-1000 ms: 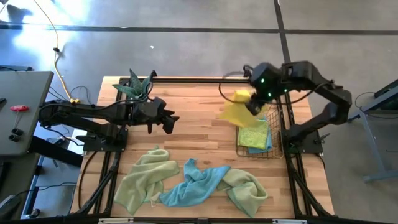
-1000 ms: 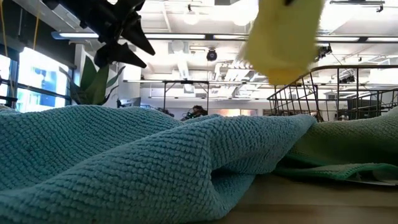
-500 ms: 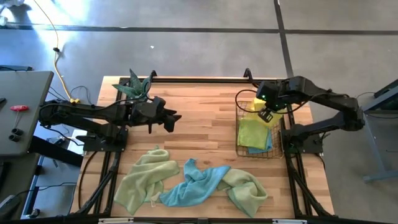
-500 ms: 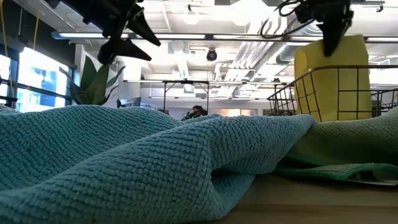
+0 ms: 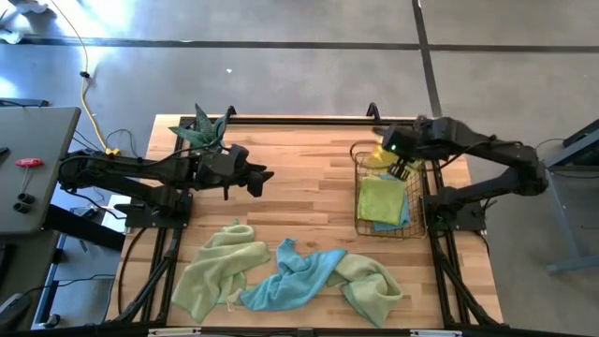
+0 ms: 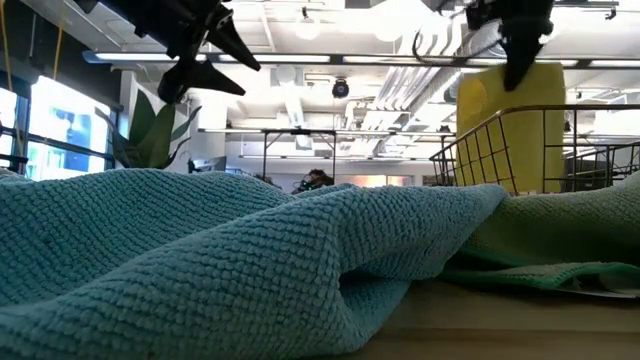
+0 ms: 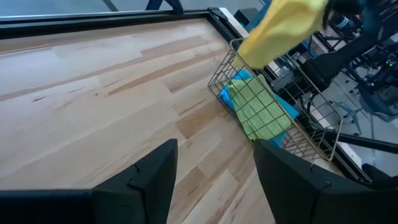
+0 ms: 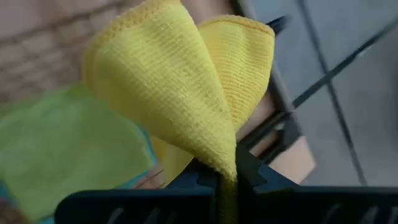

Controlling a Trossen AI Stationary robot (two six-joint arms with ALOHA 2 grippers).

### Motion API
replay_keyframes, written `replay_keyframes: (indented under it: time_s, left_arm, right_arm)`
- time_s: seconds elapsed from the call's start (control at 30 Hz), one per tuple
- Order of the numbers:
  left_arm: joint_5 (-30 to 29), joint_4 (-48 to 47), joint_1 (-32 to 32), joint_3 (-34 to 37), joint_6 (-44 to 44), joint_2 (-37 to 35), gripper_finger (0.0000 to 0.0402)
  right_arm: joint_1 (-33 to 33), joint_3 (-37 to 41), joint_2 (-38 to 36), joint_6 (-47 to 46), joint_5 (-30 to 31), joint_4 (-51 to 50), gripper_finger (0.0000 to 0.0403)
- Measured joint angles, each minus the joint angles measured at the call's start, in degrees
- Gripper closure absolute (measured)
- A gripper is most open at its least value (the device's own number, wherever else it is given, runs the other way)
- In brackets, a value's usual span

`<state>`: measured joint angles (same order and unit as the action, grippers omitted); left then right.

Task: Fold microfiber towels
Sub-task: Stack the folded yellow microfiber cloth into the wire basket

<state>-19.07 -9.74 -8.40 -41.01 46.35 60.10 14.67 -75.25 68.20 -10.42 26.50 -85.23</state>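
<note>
While pinched by 1 folded edge in the right gripper [image 8: 227, 180] over the wire basket [image 5: 359, 201], yellow towel [image 8: 180, 93]: soft, light, floppy, best pinched at corners; left gripper [image 5: 257, 178] spread, idle mid-table.

My right jaws [image 6: 522, 45] pinch the yellow towel [image 6: 505, 125], hanging it into the wire basket [image 6: 480, 155]. My left jaws [image 6: 205, 60] hover spread. A blue towel [image 6: 230, 260] fills the foreground.
</note>
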Motion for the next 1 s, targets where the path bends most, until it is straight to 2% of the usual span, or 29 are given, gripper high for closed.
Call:
replay_keyframes:
  time_s: [0.1, 0.27, 0.5, 0.7, 0.83, 1.0]
  left_arm:
    - [-0.17, 0.0, 0.0, 0.0, 0.0, 0.0, 0.02]
    - [-0.22, 0.0, 0.31, 0.0, 0.0, 0.0, 0.02]
    - [-0.67, -0.09, 0.31, 0.0, 0.0, 0.0, 0.02]
    - [-0.68, -0.09, 0.31, 0.0, 0.0, 0.0, 0.02]
    - [-0.68, -0.11, 0.31, 0.0, 0.0, 0.0, 0.02]
    - [-0.68, -0.35, 0.31, 0.0, 0.0, 0.0, 0.02]
  right_arm:
    - [-1.89, 6.25, 0.01, -3.28, -1.9, 1.0, 0.0403]
    - [-5.14, 14.67, -0.02, -9.61, -17.91, 4.26, 0.0403]
    - [-11.95, 19.62, -0.09, -14.97, -28.05, 12.74, 0.0403]
    - [-15.97, 22.43, -0.09, -20.22, -32.42, 16.61, 0.0403]
    - [-18.45, 23.85, -0.07, -22.78, -33.03, 18.7, 0.0398]
    - [-20.24, 24.01, -0.07, -25.59, -32.61, 20.13, 0.0343]
